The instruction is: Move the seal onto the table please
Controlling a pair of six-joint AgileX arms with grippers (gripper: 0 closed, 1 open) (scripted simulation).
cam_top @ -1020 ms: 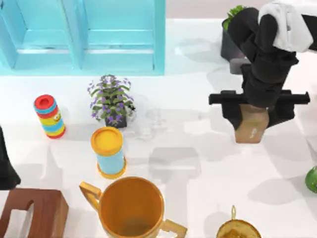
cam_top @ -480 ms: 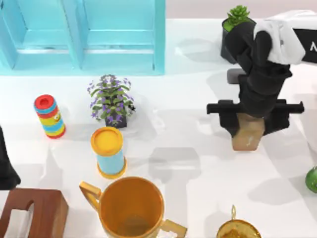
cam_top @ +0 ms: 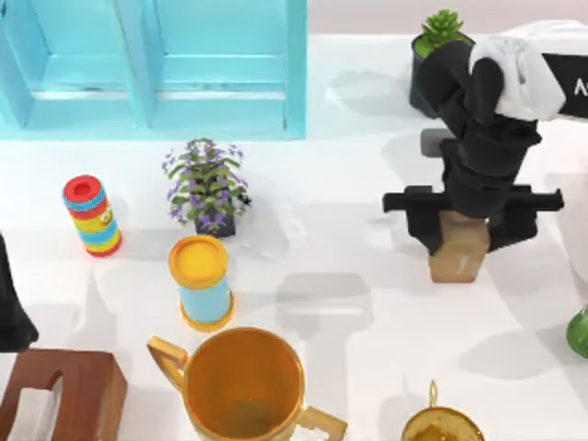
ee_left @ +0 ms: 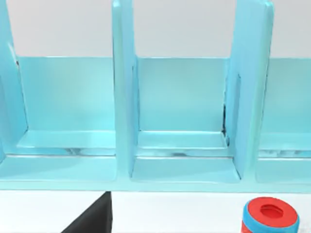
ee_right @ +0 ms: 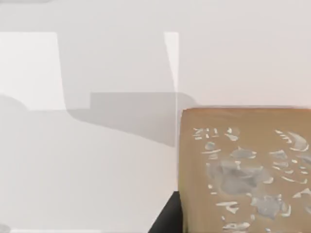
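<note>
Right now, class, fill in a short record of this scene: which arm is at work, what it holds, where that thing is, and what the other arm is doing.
working arm: right tool, at the top view's right
tool state: shut on the seal
seal: tan block, upright, over bare white table
contact with table: cannot tell
nearest neighbour: succulent pot, behind the arm
left arm: parked at the top view's left edge

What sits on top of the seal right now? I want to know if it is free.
The right gripper sits over the seal, covering its top. Lower faces show above the table. Contact underneath cannot be seen.
</note>
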